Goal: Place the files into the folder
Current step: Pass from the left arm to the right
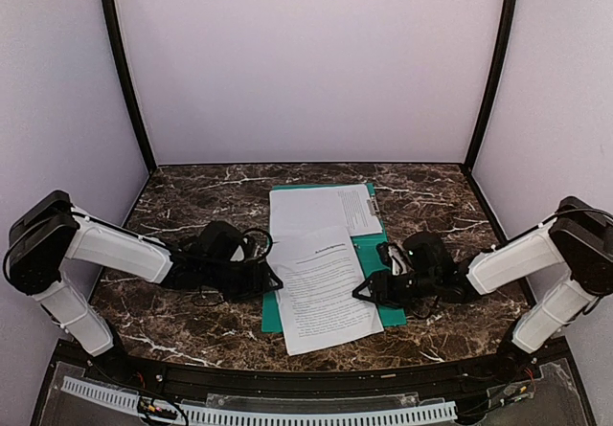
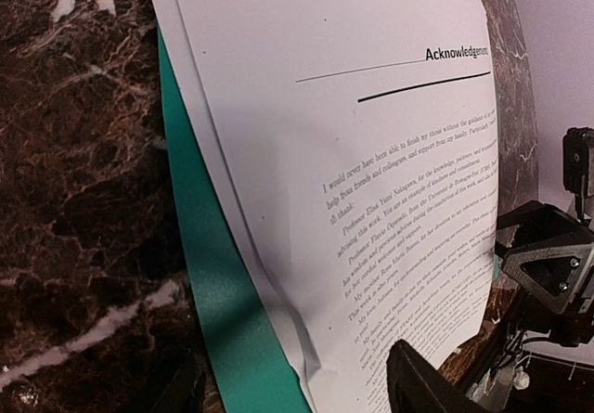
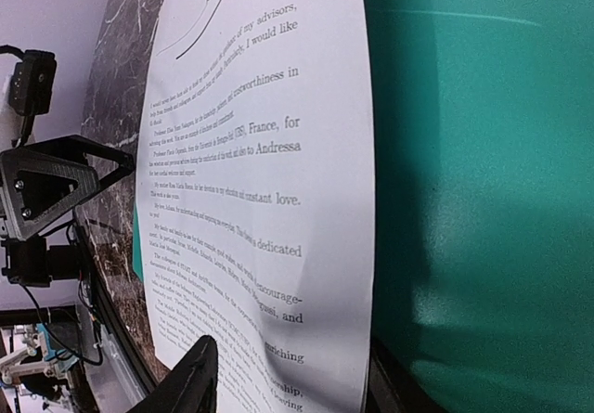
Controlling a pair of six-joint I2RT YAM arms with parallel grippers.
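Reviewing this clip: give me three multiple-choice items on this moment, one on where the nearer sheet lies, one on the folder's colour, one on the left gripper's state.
1. Where does the nearer sheet lie?
A. Partly on the folder, its near end jutting past it over the table
B. Wholly off the folder
C. Under the folder

2. What colour is the folder?
A. Red
B. Yellow
C. Teal green

3. How does the left gripper stand?
A. Shut on the folder
B. Open, at the sheet's left edge
C. Out of view

Answers:
1 A: the top view shows green on both sides of the sheet, and marble under its near end.
2 C: teal green shows beside the sheet in all three views.
3 B: its fingers stand well apart in the left wrist view.
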